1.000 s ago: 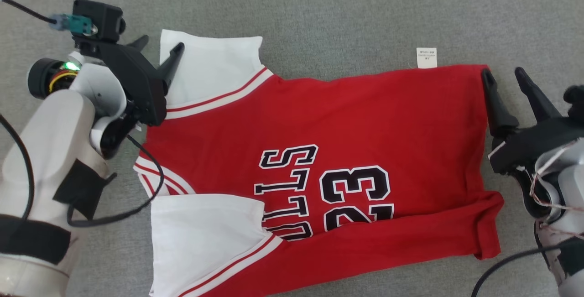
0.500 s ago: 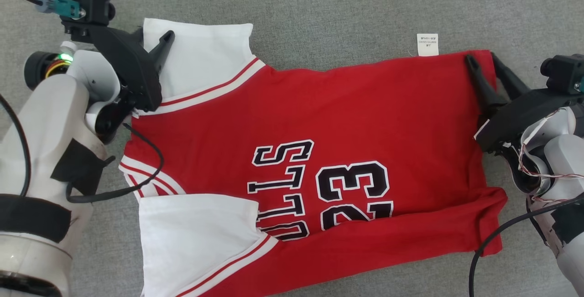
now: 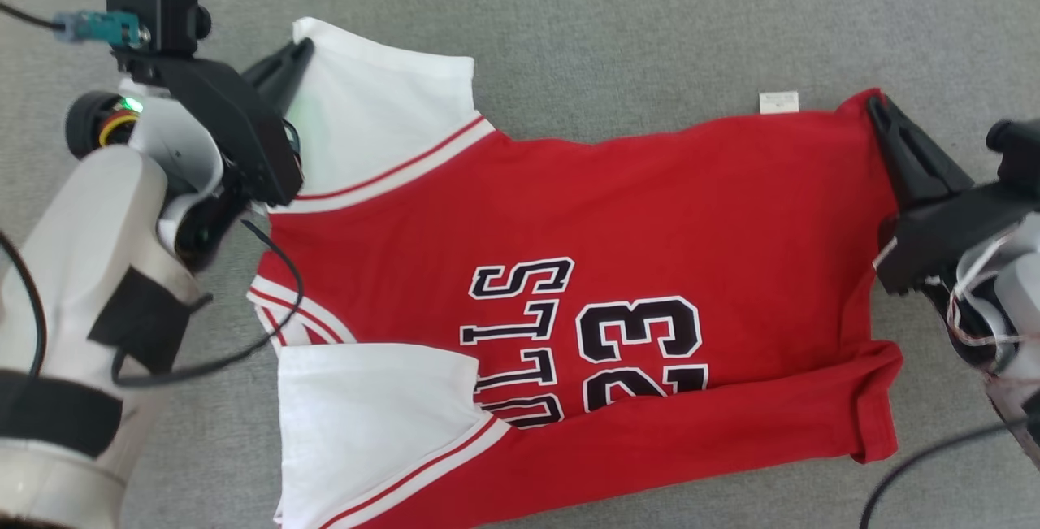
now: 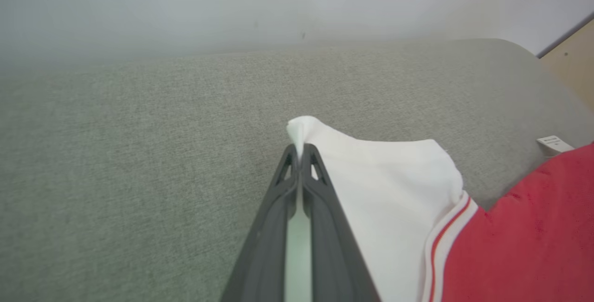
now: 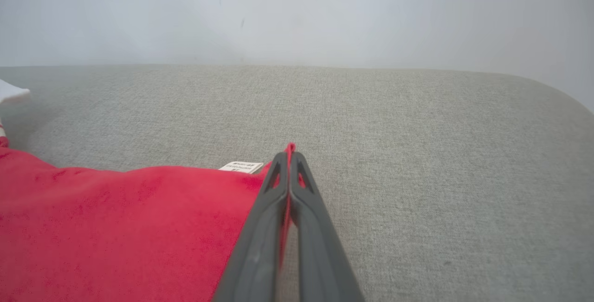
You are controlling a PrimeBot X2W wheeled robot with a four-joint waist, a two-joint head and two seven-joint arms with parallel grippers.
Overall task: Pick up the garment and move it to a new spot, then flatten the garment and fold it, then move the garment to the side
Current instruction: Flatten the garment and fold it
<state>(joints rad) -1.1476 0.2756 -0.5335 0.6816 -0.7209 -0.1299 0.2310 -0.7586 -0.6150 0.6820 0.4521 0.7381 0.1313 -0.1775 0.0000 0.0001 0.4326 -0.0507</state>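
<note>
shirt (image 3: 617,212): red basketball-style one with white sleeves, spread out on the grey fabric surface (image 3: 617,17). It lies sideways, with the neck end toward the robot's left and the hem toward its right. A red band along the near edge laps over the bottom of the print.
print (image 3: 642,334): black letters plus a "23", outlined in white, reading sideways from the head view.
far sleeve (image 3: 390,123): white with red-and-white trim. Its outer corner is pulled up into a little peak.
near sleeve (image 3: 366,415): white too, lying flat, and it runs off the bottom of the head view.
tag (image 3: 778,101): small white label poking out past the shirt's far edge, just beside the hem corner, resting on the grey surface.
left gripper (image 3: 299,49): clamped tight on the far sleeve's outer corner. In the left wrist view a bit of white cloth sticks up between the fingertips.
right gripper (image 3: 876,105): pinched closed on the far hem corner, with a sliver of red showing between the fingers in the right wrist view.
cable (image 3: 280,310): black, looping off the left arm and across the neck end of the shirt.
wall (image 5: 297,14): pale and plain, rising behind the far edge of the grey surface in both wrist views.
wood (image 4: 573,61): a light strip at the right edge of the left wrist view. Can't tell what it belongs to.
</note>
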